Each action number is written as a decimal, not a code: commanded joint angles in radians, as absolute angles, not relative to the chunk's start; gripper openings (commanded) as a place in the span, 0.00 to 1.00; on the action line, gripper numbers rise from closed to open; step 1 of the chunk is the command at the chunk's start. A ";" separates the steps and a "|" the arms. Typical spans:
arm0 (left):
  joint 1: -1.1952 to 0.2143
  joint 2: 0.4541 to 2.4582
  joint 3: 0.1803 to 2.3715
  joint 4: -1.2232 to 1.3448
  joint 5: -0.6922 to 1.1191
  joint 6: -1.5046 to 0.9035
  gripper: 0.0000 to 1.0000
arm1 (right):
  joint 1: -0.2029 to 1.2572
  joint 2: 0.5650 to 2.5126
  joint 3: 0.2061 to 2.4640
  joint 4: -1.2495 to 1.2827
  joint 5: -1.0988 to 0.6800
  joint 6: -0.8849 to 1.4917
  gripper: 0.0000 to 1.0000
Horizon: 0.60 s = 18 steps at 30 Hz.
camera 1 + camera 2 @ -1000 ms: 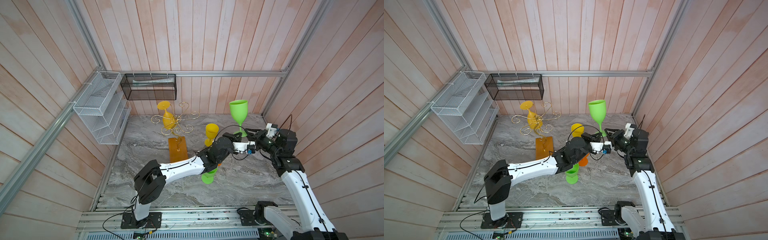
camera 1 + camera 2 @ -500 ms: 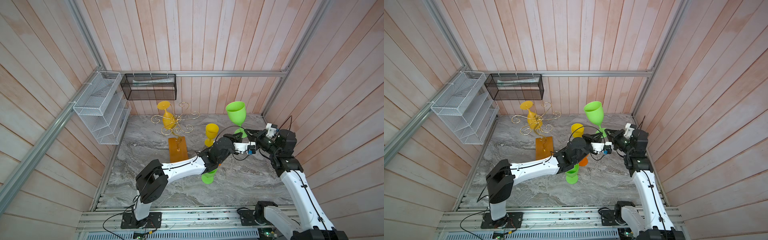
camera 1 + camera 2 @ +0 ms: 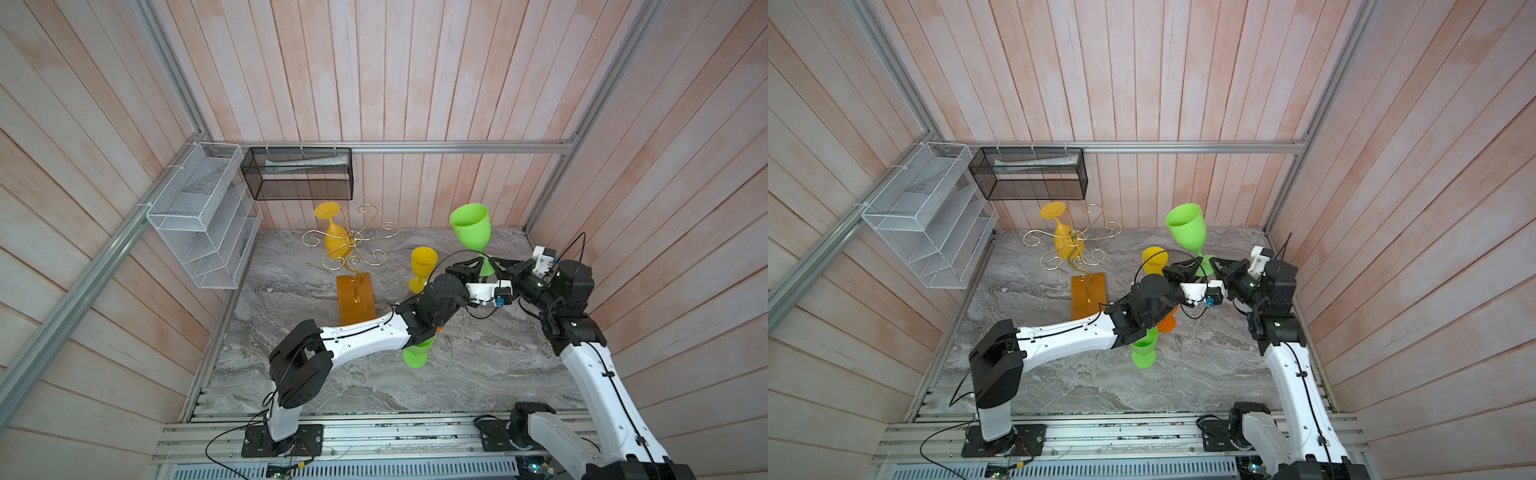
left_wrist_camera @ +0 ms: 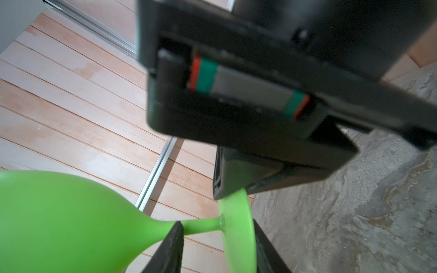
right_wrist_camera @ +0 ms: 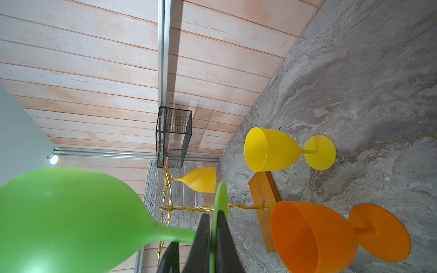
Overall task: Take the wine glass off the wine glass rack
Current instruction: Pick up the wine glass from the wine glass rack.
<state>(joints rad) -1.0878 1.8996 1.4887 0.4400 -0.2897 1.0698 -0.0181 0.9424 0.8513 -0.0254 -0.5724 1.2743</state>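
Handover in mid-air above right rear part of worktop [image 3: 478, 374], well apart from wine glass rack [image 3: 355, 299] standing near rear edge, left of centre. Green wine glass [image 3: 471, 230] off rack, clear of worktop, roughly upright, mouth up. Right jaws clenched on rim of foot [image 5: 220, 201], thin disc pinched edge-on. Left jaws spread and released, fingers [image 4: 170, 250] standing either side of stem and foot, no squeeze apparent. Risk one: pivot or slip about single narrow pinch at foot rim, with wide bowl carried high above grip; likely cause, any jolt or quick wrist turn. Risk two: snag during withdrawal of left jaws, foot lying between fingers; likely cause, pulling back along stem rather than sideways clear of disc. Risk three: knock against upright yellow glass [image 3: 424, 262] or orange glass [image 5: 312, 236] at set-down, both standing nearby on worktop; likely cause, crowded landing spot. Appearance: lime green, opaque, matte, plastic by look; deep rounded bowl, short stem, flat round foot; no chip or crack visible. Judged light but top-heavy. Amber-yellow glass [image 3: 336, 245] hanging inverted on rack.
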 commanded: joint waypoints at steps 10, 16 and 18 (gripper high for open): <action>-1.078 1.785 1.435 0.454 -0.301 1.030 0.49 | -0.015 0.930 0.878 0.008 -0.539 1.264 0.00; -1.078 1.750 1.430 0.397 -0.285 0.983 0.53 | -0.017 0.923 0.879 0.018 -0.525 1.264 0.00; -1.078 1.743 1.431 0.377 -0.284 0.972 0.55 | -0.020 0.919 0.876 0.022 -0.524 1.265 0.00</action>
<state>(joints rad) -1.0866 1.7966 1.4345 0.3771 -0.2886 1.0142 -0.0147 0.9310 0.8574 0.0074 -0.5537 1.2789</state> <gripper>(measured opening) 0.549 0.048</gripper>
